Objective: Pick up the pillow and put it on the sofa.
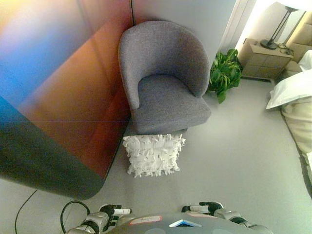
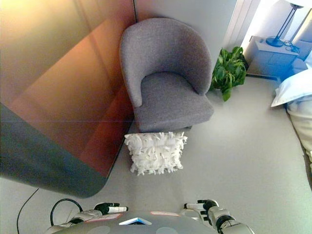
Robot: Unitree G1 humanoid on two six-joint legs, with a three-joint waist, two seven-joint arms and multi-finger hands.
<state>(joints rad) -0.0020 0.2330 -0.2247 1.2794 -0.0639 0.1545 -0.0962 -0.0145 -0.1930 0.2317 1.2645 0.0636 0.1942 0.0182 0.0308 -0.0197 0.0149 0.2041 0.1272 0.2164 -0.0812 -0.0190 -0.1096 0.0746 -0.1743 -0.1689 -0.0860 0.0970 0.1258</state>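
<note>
A white shaggy pillow point(image 1: 153, 154) lies on the floor, leaning against the front of a grey armchair point(image 1: 165, 92) that serves as the sofa. The chair's seat point(image 2: 168, 95) has nothing on it. My left hand point(image 1: 113, 213) shows at the bottom edge, left of centre, well short of the pillow, its fingers relaxed and holding nothing. My right hand point(image 1: 204, 208) shows at the bottom edge, right of centre, likewise relaxed and holding nothing. Both hands are apart from the pillow.
A wood-toned wall panel point(image 1: 73, 97) runs along the left, close to the chair. A green potted plant point(image 1: 225, 73) stands right of the chair. A bed with white bedding point(image 1: 295, 97) lies at the far right, with a nightstand and lamp point(image 1: 265, 56) behind it.
</note>
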